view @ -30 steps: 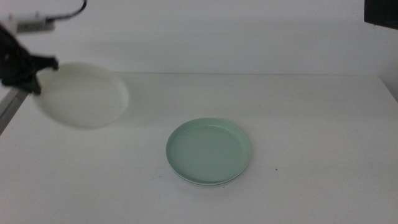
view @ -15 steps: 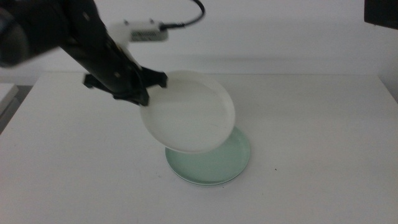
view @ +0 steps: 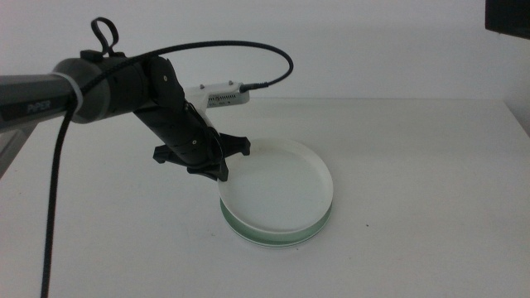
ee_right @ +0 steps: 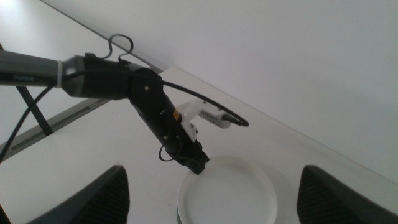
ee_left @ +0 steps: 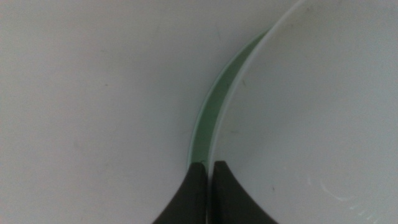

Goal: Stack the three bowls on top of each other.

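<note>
The white bowl [view: 277, 186] lies over the mint green bowl [view: 273, 240], of which only the front rim shows. My left gripper [view: 222, 170] is shut on the white bowl's left rim, and that side sits a little higher. In the left wrist view the jaws [ee_left: 210, 169] pinch the white rim [ee_left: 311, 112], with a strip of green bowl [ee_left: 211, 112] beside it. The grey bowl is hidden. My right gripper [ee_right: 214, 171] is open and empty high above the table, looking down on the left gripper [ee_right: 198, 165] and the white bowl [ee_right: 227, 193].
The left arm [view: 124, 83] and its cable [view: 273, 62] reach in from the left over the white table [view: 414, 165]. The table's left edge [view: 12, 149] and a dark object at the top right corner [view: 507, 16] are in view.
The left gripper has carried the white bowl from the far left of the table to the right and down, onto the green bowl.
</note>
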You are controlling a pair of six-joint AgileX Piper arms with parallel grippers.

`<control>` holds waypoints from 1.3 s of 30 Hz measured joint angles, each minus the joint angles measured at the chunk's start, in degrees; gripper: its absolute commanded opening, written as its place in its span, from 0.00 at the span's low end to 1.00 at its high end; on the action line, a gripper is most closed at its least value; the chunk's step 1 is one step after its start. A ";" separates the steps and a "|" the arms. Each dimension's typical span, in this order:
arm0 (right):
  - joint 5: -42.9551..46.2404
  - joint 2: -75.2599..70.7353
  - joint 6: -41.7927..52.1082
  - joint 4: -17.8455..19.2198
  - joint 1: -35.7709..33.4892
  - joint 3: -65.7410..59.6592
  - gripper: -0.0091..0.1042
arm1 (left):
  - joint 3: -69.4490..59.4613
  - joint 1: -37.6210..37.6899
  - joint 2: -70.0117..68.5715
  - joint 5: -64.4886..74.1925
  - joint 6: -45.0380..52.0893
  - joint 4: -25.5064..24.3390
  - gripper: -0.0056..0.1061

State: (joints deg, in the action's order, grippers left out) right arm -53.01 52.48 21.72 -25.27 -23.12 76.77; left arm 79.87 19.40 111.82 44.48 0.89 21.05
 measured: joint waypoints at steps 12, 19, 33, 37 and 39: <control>0.00 0.00 0.00 0.00 0.00 0.00 0.90 | 0.00 -1.45 -0.58 2.90 8.33 4.18 0.90; 0.00 0.00 0.00 0.00 0.00 0.00 0.90 | -1.59 -3.30 -14.35 5.78 10.66 3.89 0.89; 0.00 0.00 0.00 0.00 0.00 0.00 0.90 | -25.12 -3.40 -64.78 -5.43 -8.15 -25.97 0.89; 0.00 0.00 0.00 0.00 0.00 0.00 0.90 | -25.70 -3.40 -66.32 -4.45 -9.22 -29.37 0.89; 0.00 0.00 0.00 0.00 0.00 0.00 0.90 | -25.70 -3.40 -66.32 -4.35 -9.61 -29.78 0.89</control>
State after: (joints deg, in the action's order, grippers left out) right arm -53.01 52.48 21.72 -25.27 -23.12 76.77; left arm 54.17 16.00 45.50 40.13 -8.72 -8.73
